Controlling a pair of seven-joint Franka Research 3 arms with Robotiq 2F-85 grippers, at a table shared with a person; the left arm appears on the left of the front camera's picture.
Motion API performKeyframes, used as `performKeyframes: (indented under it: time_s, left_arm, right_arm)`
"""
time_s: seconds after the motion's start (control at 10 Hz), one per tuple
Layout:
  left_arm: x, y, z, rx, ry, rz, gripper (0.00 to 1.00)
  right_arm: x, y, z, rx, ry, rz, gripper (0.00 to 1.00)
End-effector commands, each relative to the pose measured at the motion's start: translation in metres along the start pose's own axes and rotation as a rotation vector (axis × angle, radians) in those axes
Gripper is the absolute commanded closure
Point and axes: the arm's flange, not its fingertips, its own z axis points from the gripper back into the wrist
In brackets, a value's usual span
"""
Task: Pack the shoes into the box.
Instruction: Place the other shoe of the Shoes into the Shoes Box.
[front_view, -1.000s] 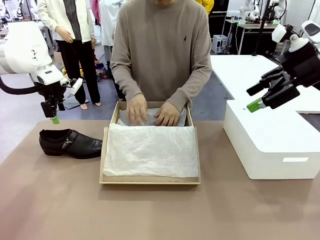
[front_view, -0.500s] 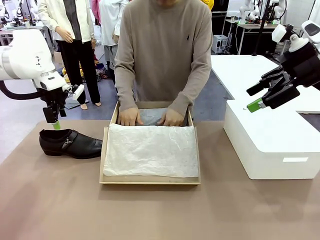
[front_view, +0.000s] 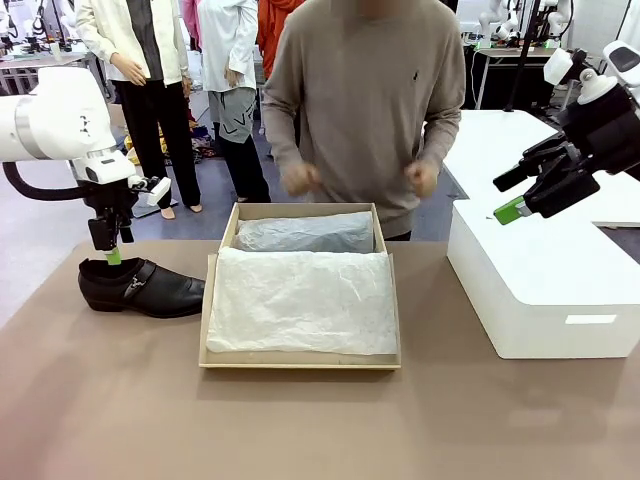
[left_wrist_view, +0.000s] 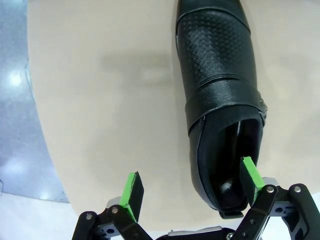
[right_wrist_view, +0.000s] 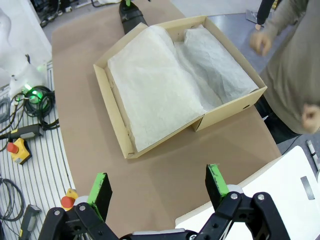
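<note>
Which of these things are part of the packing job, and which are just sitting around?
Part of the job: black shoe; cardboard box; white tissue paper; wrapped bundle inside the box; left gripper, open at the shoe's heel.
Just sitting around: large white box; right gripper, open, raised off to the side.

Glossy black shoe (front_view: 140, 287) with pebbled toe – tan box (front_view: 300, 357), white tissue (front_view: 300, 300) – brown worktop (front_view: 320, 430), green gripper pads (left_wrist_view: 133, 188).

You have one glossy black buckled shoe (front_view: 140, 287) standing on its sole just left of the open tan box (front_view: 300, 359), toe towards it. White tissue (front_view: 300, 300) drapes the box's near half, and a tissue-wrapped bundle (front_view: 305, 233) lies in its far half.
</note>
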Motion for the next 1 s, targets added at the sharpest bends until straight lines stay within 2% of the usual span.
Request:
performKeyframes:
  time_s: [0.0,0.9]
  left_arm:
    - [-0.005,0.008,-0.001,-0.004,0.009,0.004,0.00]
    - [-0.017,0.022,-0.026,0.026,-0.012,0.035,0.00]
  right_arm:
    - [0.000,-0.004,-0.001,0.012,-0.030,0.024,0.00]
    - [0.000,-0.004,-0.001,0.012,-0.030,0.024,0.00]
